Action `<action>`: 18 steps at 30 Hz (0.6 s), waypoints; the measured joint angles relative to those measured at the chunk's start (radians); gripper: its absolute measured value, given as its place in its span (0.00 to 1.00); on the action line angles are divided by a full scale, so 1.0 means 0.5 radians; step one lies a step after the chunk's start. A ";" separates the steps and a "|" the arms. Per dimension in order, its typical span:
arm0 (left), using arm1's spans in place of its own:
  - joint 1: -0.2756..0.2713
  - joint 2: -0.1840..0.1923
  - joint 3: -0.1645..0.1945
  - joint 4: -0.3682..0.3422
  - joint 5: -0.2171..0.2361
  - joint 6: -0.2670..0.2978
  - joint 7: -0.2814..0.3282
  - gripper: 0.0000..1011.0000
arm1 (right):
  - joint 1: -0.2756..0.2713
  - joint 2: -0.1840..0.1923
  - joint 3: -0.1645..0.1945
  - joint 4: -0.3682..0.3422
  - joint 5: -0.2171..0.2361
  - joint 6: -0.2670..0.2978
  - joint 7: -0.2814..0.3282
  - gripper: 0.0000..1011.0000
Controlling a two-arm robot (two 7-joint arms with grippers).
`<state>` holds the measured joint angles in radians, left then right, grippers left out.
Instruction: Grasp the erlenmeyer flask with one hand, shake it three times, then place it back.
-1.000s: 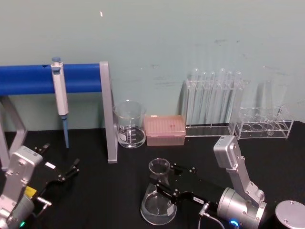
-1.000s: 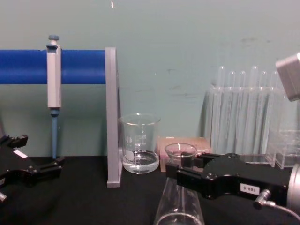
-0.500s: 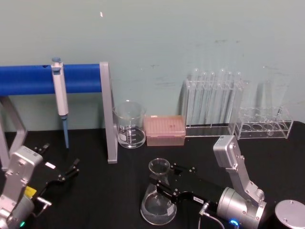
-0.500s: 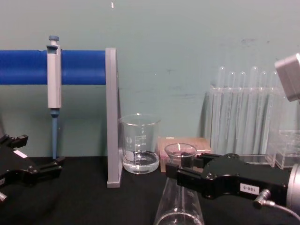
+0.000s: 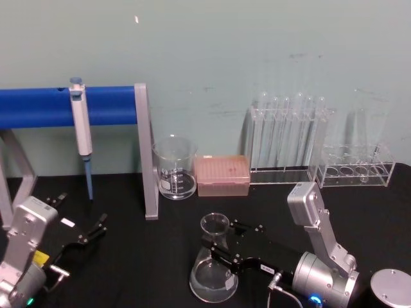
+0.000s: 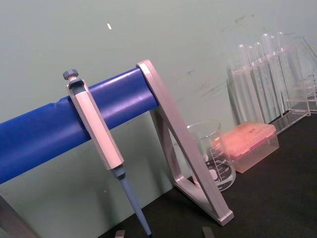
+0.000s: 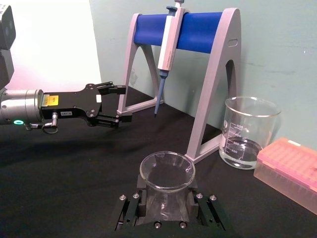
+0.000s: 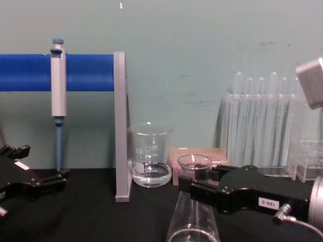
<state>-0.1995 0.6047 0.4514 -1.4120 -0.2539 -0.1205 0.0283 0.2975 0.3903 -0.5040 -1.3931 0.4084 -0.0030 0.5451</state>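
The erlenmeyer flask [image 5: 212,279] is clear glass and stands upright on the black table near the front centre, its base low at table level. My right gripper [image 5: 217,239] reaches in from the right and is shut on the flask's neck just under the flared rim. In the chest view the flask [image 8: 192,222] shows its cone below the black right gripper [image 8: 196,184]. The right wrist view looks down on the rim of the flask [image 7: 167,171] between the black fingers [image 7: 134,207]. My left gripper [image 5: 80,215] is parked open at the far left, away from the flask.
A glass beaker [image 5: 174,168] and a pink tip box [image 5: 221,174] stand behind the flask. Test tube racks [image 5: 289,138] line the back right. A pipette [image 5: 80,125] hangs on the blue-barred stand [image 5: 146,160] at the left. A silver round part of my right arm is at front right.
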 joint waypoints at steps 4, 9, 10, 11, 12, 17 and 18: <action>0.000 0.000 0.000 0.000 0.000 0.000 0.000 0.99 | -0.001 0.000 0.000 0.000 0.000 0.000 0.000 0.44; 0.000 0.000 0.000 0.000 0.000 0.000 0.000 0.99 | -0.001 0.000 0.000 0.001 -0.001 0.000 -0.001 0.45; 0.000 0.000 0.000 0.000 0.000 0.000 0.000 0.99 | -0.003 0.001 -0.001 0.007 -0.006 0.010 -0.002 0.46; 0.000 0.000 0.000 0.001 0.000 0.000 0.000 0.99 | -0.005 0.002 -0.001 0.009 -0.010 0.014 -0.002 0.47; 0.000 0.000 0.000 0.000 0.000 0.000 0.000 0.99 | -0.004 0.001 -0.001 0.008 -0.010 0.015 -0.003 0.50; 0.000 0.000 0.000 0.000 0.000 0.000 0.000 0.99 | -0.004 0.001 -0.001 0.007 -0.010 0.015 -0.003 0.63; 0.000 0.000 0.000 0.000 0.000 0.000 0.000 0.99 | -0.004 0.001 -0.001 0.007 -0.009 0.014 -0.003 0.69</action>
<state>-0.1996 0.6047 0.4514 -1.4118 -0.2539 -0.1205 0.0283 0.2955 0.3907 -0.5046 -1.3897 0.4040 0.0041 0.5436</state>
